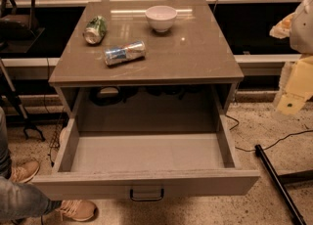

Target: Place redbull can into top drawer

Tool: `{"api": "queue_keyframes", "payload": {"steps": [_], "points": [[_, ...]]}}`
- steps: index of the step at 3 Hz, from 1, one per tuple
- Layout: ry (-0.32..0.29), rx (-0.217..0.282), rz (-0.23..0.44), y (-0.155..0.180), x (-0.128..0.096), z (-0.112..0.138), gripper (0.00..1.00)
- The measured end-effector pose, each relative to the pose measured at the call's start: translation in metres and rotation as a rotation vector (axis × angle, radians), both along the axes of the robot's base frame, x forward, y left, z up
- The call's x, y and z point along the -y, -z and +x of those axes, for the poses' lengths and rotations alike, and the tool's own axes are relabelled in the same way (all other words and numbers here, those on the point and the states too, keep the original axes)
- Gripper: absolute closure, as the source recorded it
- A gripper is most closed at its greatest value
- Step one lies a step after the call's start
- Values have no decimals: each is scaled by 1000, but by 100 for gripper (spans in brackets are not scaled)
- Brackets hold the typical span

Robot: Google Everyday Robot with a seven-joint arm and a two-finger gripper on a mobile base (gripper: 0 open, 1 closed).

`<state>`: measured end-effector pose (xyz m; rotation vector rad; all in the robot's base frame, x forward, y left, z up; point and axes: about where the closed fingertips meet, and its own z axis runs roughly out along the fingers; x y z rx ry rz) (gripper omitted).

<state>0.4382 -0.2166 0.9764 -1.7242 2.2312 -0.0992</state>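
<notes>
Redbull can [125, 53]: lying on its side on bench [195, 48], near green can [95, 29]. Top drawer [146, 184]: pulled open below. Pincer [293, 89]: right edge, well apart; holding nothing. Advice: grasp across the narrow body.

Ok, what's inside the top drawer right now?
The top drawer is open; its visible floor is bare except for dark objects at the back. The strip behind its front panel is hidden. The redbull can lies on the countertop above; the gripper hangs off to the right.
</notes>
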Motion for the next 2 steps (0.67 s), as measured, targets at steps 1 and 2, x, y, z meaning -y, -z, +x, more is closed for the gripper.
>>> {"api": "queue_keyframes", "payload": {"steps": [1,2], "points": [[-8,2,11,0,-3,3,0],[-73,18,105,2,-24,31,0]]}}
